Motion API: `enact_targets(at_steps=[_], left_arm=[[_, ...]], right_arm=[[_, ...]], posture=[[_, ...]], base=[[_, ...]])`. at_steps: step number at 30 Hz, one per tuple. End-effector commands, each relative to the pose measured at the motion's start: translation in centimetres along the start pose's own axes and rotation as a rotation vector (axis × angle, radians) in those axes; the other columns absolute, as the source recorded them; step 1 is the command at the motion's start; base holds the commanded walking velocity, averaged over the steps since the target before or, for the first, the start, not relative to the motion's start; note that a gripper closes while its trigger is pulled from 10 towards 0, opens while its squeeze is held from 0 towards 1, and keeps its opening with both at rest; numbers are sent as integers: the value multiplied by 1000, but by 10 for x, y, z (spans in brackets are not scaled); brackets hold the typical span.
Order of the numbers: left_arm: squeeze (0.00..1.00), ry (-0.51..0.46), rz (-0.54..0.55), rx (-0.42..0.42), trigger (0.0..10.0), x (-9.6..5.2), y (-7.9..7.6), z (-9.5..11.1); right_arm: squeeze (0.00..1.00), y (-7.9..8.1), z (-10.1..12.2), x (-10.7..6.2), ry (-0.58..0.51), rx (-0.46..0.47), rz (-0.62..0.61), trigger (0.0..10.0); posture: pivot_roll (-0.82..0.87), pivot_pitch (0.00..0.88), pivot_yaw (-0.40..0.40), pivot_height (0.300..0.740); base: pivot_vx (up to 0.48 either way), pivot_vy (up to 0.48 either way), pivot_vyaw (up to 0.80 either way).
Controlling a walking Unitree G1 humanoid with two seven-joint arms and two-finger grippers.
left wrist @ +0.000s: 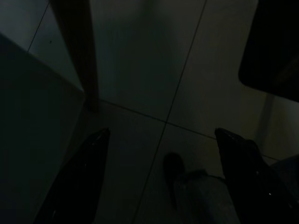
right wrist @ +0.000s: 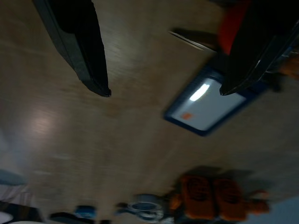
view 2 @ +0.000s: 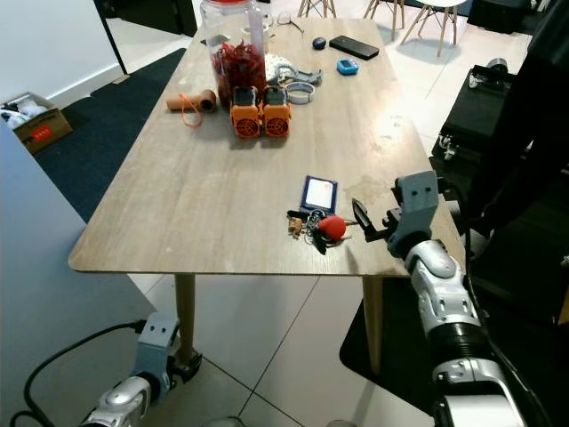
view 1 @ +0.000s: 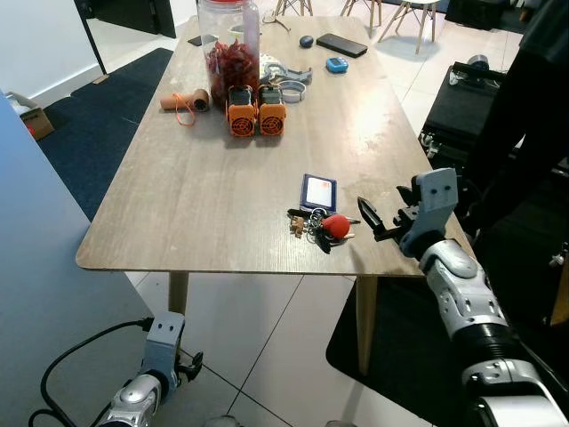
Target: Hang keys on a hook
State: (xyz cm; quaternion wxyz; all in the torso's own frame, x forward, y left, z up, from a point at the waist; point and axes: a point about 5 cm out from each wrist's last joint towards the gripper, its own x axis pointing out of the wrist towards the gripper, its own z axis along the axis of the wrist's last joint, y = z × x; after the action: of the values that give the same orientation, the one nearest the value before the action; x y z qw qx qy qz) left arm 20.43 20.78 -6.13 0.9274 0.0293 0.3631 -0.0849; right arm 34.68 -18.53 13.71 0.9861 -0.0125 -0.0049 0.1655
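Observation:
A bunch of keys with a red fob [view 1: 324,225] lies near the front right edge of the wooden table [view 1: 178,205]. A blue-framed card [view 1: 318,191] lies flat just behind the bunch. My right gripper [view 1: 373,218] is open and hovers just to the right of the keys, level with the tabletop and pointing past them. In the right wrist view its two black fingers [right wrist: 79,42] stand wide apart, with the card [right wrist: 205,100] and the red fob [right wrist: 231,23] ahead of them. My left gripper [view 1: 182,360] hangs idle high above the floor, its fingers [left wrist: 79,177] apart.
Further back on the table stand a jar of red contents [view 1: 229,44], two orange devices [view 1: 256,111], a cardboard roll [view 1: 182,102] and a phone [view 1: 341,44]. A person in dark clothes [view 1: 524,133] stands at the right by a black case [view 1: 462,107].

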Motion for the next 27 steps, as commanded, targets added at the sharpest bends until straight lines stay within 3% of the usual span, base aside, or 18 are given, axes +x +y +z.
enact_targets(at_steps=[1, 11, 18, 19, 20, 21, 23, 24, 25, 26, 27], left_arm=[[0, 8, -28, 15, 10000, 1, -6, -1], [0, -1, -21, 15, 10000, 1, -5, -1], [0, 2, -15, 7, 10000, -2, -3, -5], [0, 2, -16, 7, 10000, -2, -3, -6], [0, 2, -16, 7, 10000, -2, -3, -6], [0, 3, -16, 7, 10000, -3, -3, -6], [0, 3, -16, 7, 10000, -3, -3, -6], [0, 2, -16, 6, 10000, -3, -2, -6], [0, 2, -16, 6, 10000, -3, -2, -6], [0, 2, -15, 7, 10000, -3, -2, -6], [0, 1, -15, 7, 10000, -3, -1, -5]], right_arm=[[0, 16, -1, 9, 24, 9, 82, 10000], [0, 38, -5, 25, 73, 2, 158, 10000], [0, 47, -18, 26, 149, 11, 168, 10000], [0, 46, -19, 26, 156, 16, 162, 4902], [0, 46, -19, 26, 156, 16, 162, 4902], [0, 45, -20, 26, 159, 22, 158, 3804], [0, 45, -20, 26, 159, 22, 158, 3804], [0, 44, -22, 25, 163, 38, 151, 1333], [0, 44, -22, 25, 163, 38, 151, 1333], [0, 44, -22, 24, 164, 41, 149, 2392], [0, 43, -23, 24, 167, 41, 144, 6902]], posture=[[31, 91, 14, 740], [35, 100, 5, 740], [41, 107, -6, 740], [41, 107, -5, 740], [41, 107, -5, 740], [41, 107, -5, 740], [41, 107, -5, 740], [41, 107, -5, 740], [41, 107, -5, 740], [42, 110, -4, 740], [42, 110, -4, 740]], base=[[0, 0, 0], [0, 0, 0], [0, 0, 0], [0, 0, 0], [0, 0, 0], [0, 0, 0], [0, 0, 0], [0, 0, 0], [0, 0, 0], [0, 0, 0], [0, 0, 0]])
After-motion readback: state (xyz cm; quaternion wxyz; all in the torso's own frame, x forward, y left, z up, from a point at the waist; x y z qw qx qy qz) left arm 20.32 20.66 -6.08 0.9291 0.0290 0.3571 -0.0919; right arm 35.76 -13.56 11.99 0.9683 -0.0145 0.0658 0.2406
